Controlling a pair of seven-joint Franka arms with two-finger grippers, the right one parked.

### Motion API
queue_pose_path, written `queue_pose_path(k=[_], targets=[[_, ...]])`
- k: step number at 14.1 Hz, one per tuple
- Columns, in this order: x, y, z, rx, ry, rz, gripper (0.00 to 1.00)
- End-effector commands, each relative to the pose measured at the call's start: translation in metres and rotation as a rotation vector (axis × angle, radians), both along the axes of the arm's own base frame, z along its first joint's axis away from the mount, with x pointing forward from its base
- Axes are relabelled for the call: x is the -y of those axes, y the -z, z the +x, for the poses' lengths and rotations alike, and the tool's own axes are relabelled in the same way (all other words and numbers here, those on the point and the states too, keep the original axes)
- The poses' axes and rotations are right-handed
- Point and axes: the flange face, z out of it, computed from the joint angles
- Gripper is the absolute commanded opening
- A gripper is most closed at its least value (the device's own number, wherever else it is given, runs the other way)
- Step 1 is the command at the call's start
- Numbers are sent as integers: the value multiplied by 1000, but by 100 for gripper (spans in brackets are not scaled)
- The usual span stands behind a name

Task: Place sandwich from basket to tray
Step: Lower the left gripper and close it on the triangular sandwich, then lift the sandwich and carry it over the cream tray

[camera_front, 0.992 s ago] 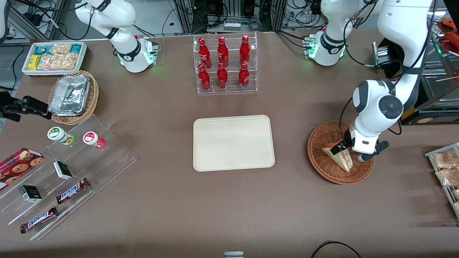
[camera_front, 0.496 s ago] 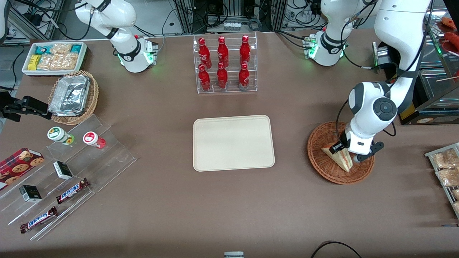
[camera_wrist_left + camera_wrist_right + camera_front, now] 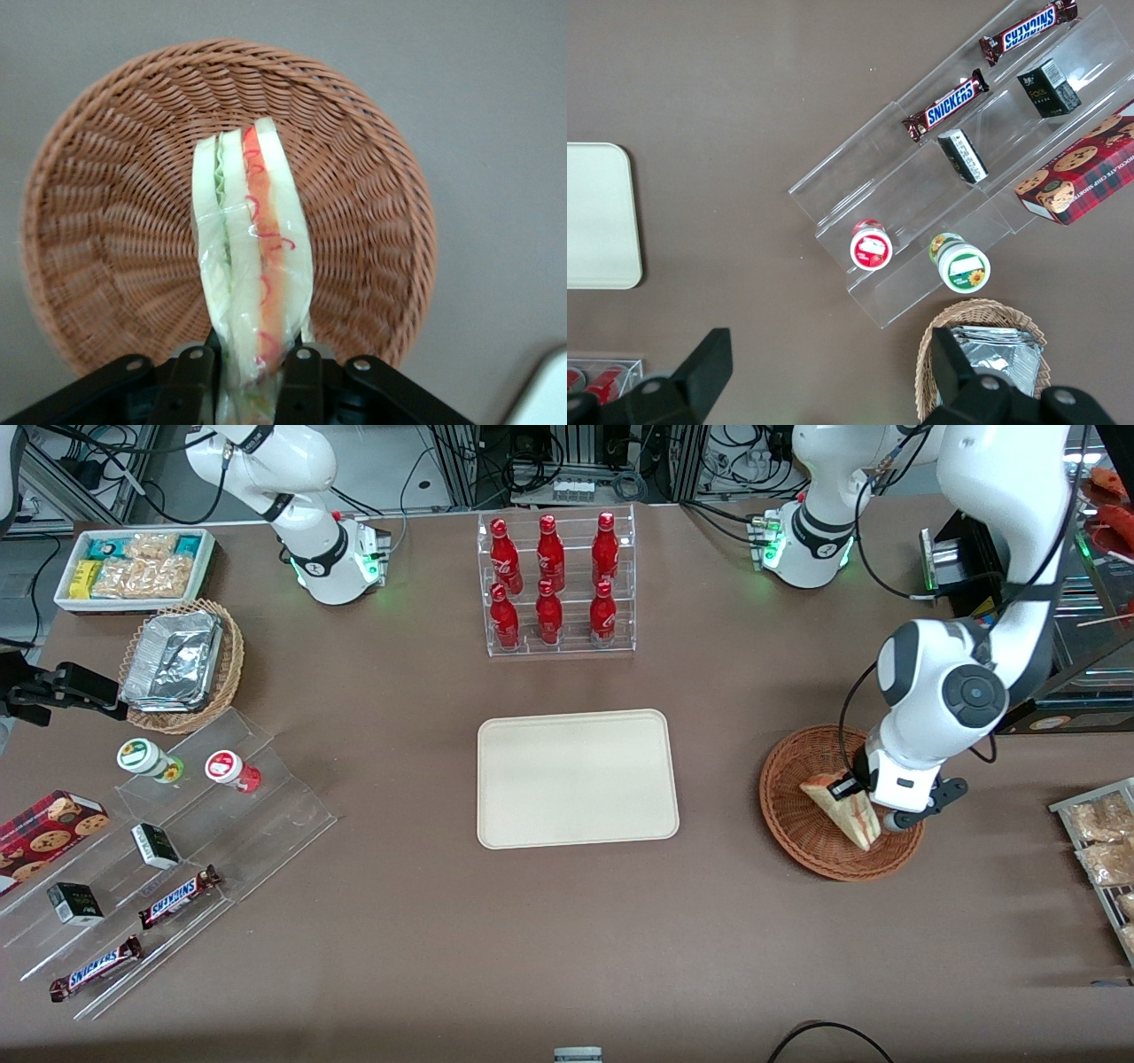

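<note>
Two fingers (image 3: 190,376) of the claw (image 3: 873,808) pinch the sandwich (image 3: 846,811) by its wide end, holding it over the basket (image 3: 802,819). Well apart from the claw, toward the parked arm's end, the tray (image 3: 576,778) lies on the bench (image 3: 567,939).

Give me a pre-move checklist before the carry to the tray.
1. Gripper shut on sandwich: ok, fingers pinch its one end.
2. Sandwich lifted out of basket: cannot tell; it hangs over the basket.
3. Wrap intact, filling layers in place: ok.
4. Tray bare for the drop: ok.
5. Table between basket and tray free of things: ok.
6. Bottle rack off the path: ok, farther from the front camera than the tray.
</note>
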Motion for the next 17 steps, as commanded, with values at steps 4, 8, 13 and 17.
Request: queue_pose_path(k=[4, 8, 13, 17], targets=[[114, -96, 9, -46, 201, 30, 0], [218, -97, -13, -26, 342, 14, 0], [325, -46, -32, -63, 425, -15, 0], [386, -7, -53, -18, 456, -40, 0]])
